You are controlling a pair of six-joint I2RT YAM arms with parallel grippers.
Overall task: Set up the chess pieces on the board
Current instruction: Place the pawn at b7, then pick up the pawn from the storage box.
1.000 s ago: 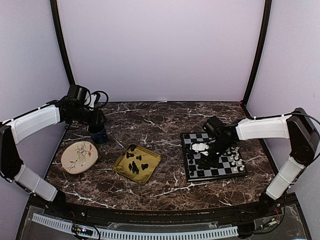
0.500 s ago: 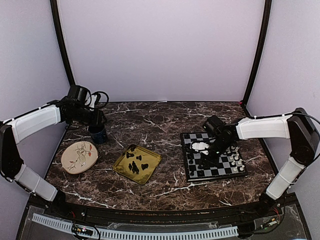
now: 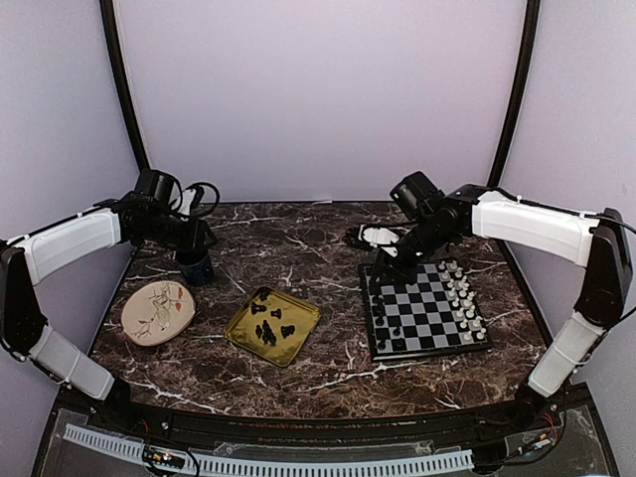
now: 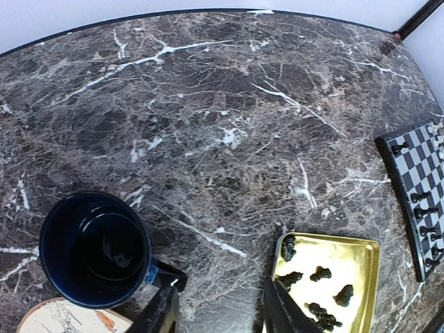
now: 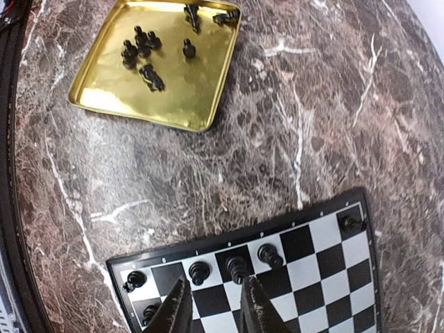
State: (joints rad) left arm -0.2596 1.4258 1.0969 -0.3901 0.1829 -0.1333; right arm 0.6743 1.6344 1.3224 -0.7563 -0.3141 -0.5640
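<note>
Board: the board (image 3: 429, 316) lies flat on the right part of the marble table (image 3: 328, 248). It has black and pale grey squares and a thin dark rim.
Board to right gripper: the right gripper (image 3: 386, 260) hangs over the far left corner of the board. In the right wrist view its tips are above the squares along the board's left edge.
Black pieces: the black pieces (image 3: 380, 316) stand in a line along the left edge of the board. One stands just beyond the right gripper's tips, not between them.
White pieces: the white pieces (image 3: 463, 298) stand along the right edge of the board, upright as far as I can see.
Loose black pieces: the loose black pieces (image 3: 270, 326) lie without order in the gold tray (image 3: 238, 333), which is left of the board and well apart from it.
Writing: small pale marks run along the board's rim in the right wrist view, too small to read.
Right gripper state: its fingers are only slightly apart, with nothing in the narrow gap.
Left gripper state: the left gripper (image 4: 222, 313) hovers at the far left of the table, well apart from the board. Its fingers are wide apart with only marble between them.
Mug: a dark blue mug (image 4: 46, 244) stands just beside the left gripper, its handle close to one finger.
Plate: a round plate (image 3: 157, 310) with a plant-like drawing lies near the mug, left of the tray.
</note>
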